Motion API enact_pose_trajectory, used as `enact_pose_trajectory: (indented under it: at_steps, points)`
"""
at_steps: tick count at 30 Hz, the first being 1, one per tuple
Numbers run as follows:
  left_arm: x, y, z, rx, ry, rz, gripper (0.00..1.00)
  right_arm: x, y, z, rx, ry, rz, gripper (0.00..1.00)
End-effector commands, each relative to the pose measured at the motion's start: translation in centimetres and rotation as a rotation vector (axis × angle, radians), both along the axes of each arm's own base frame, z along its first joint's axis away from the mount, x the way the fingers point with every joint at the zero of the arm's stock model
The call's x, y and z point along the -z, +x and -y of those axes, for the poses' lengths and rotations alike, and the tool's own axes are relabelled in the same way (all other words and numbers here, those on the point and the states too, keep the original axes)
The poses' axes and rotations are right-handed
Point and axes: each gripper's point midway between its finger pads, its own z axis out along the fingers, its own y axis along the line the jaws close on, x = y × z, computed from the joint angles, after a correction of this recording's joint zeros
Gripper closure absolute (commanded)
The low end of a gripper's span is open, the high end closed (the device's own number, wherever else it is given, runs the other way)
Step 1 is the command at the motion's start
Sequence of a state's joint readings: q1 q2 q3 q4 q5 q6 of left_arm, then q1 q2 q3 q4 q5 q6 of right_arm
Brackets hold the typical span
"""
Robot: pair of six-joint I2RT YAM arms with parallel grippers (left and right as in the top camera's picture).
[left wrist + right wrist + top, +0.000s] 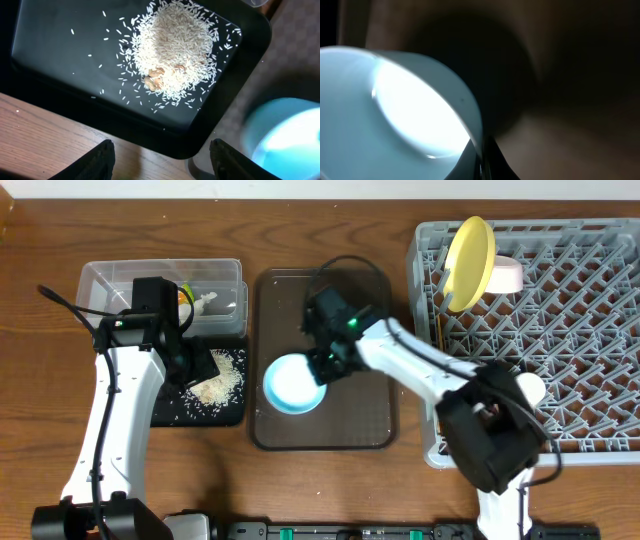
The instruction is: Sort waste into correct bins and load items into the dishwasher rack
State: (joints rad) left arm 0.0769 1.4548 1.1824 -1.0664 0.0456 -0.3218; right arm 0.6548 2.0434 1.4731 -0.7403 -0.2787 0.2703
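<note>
Blue bowl (293, 385) sits on the brown tray (370, 420); we see the right gripper (325, 367) clamped on its rim. We find the white rice (175, 50) heaped in the black tray (45, 55). The left gripper (161, 152) hangs over that tray's edge, fingers apart, holding nothing. At the right, the yellow plate (470, 250) stands upright in the grey rack (600, 300).

Lab bench: robot arms (420, 365) over wooden table (25, 410) with dishwasher rack (580, 350).

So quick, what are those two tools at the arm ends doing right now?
Left tool: open, empty.
Right tool: closed on the rim of the round light blue bowl.
</note>
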Motion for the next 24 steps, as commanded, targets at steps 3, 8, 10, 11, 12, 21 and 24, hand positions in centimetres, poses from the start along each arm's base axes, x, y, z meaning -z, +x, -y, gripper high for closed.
enact_pose_trajectory:
  at_steps: [3, 8, 10, 11, 12, 21, 24]
  points:
    - [-0.5, 0.2, -0.3, -0.016, 0.012, 0.014, 0.36, -10.3, 5.8, 6.2, 0.117, -0.011, 0.3, 0.99]
    - [-0.5, 0.2, -0.3, -0.016, 0.012, 0.014, 0.35, -15.6, 7.2, 14.6, 0.284, -0.225, 0.483, 0.99]
    - [-0.5, 0.2, -0.3, -0.016, 0.012, 0.014, 0.35, -17.1, 7.5, 18.0, 0.358, -0.332, 0.544, 0.99]
    - [-0.5, 0.2, -0.3, -0.016, 0.012, 0.014, 0.35, -18.0, 7.7, 20.0, 0.404, -0.403, 0.582, 0.99]
    - [-0.5, 0.2, -0.3, -0.016, 0.012, 0.014, 0.35, -19.1, 7.8, 22.0, 0.453, -0.485, 0.624, 0.99]
    - [-0.5, 0.2, -0.3, -0.016, 0.012, 0.015, 0.35, -22.3, 5.8, 29.8, 0.579, -0.937, 0.71, 0.99]
    - [-0.5, 0.2, -0.3, -0.016, 0.012, 0.015, 0.35, -21.7, 4.5, 30.5, 0.563, -0.981, 0.66, 0.99]
